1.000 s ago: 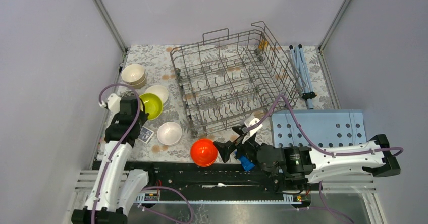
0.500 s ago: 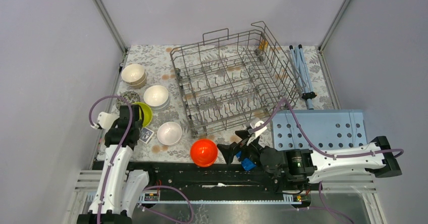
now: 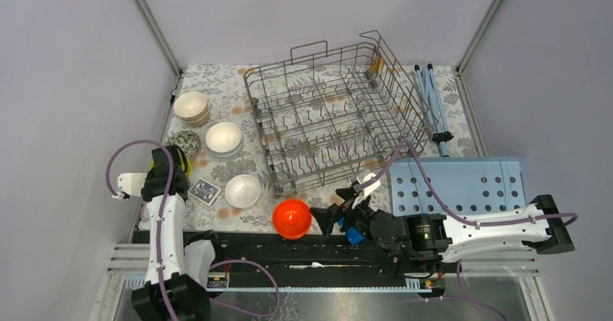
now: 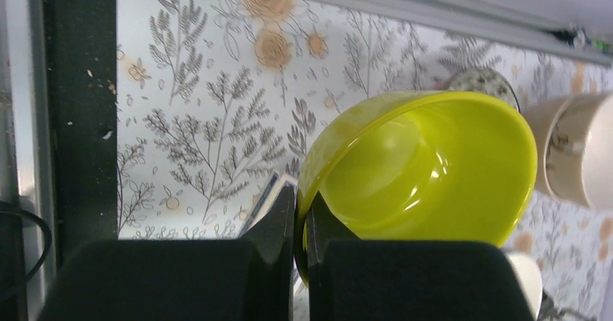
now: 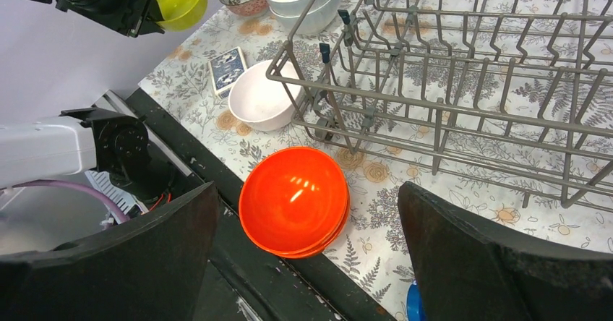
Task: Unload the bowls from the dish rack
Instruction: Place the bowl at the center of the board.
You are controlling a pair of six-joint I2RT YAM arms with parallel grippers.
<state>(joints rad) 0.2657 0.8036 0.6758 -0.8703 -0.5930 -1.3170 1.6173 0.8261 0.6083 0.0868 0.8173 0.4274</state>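
Plain pale grey-lilac walls (image 3: pixel 311 10) enclose three sides of a worktop (image 3: pixel 217 82) patterned all over with grey leaves and tan flowers on white, with slanting metal posts (image 3: pixel 150 23) at both far corners.

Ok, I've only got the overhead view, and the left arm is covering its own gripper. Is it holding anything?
Observer: Yes. The left wrist view shows the left gripper shut on the yellow-green bowl.
Operator: How is it gripped?
Observer: By the rim, one finger inside the bowl and one outside.
Operator: And the orange bowl in front of the right gripper, is that a single bowl?
Observer: Probably not. The right wrist view shows a doubled rim, so it looks like two orange bowls nested.
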